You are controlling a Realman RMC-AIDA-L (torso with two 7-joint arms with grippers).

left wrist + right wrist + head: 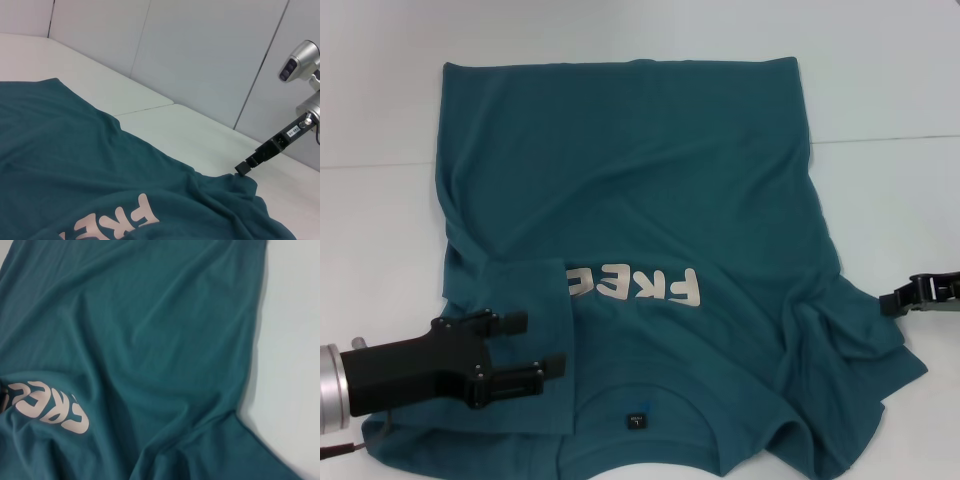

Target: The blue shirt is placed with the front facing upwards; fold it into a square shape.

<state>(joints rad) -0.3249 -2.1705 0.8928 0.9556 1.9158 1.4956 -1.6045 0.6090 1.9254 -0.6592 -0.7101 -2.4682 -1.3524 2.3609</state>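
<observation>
Here the blue shirt (pixel 650 230) lies face up across the middle of the head view, spread on the white desk (pixel 880 80), its collar and small label at the bottom edge and the pale lettering (pixel 638 287) just above them. One sleeve is already folded in over the chest at lower left, covering the end of the lettering. My left claw (pixel 535 345) hangs over that folded sleeve at lower left, fingers parted, with nothing between them. My right claw (pixel 892 301) sits at the right edge, touching the rumpled other sleeve; whether it grips the cloth I cannot tell.
</observation>
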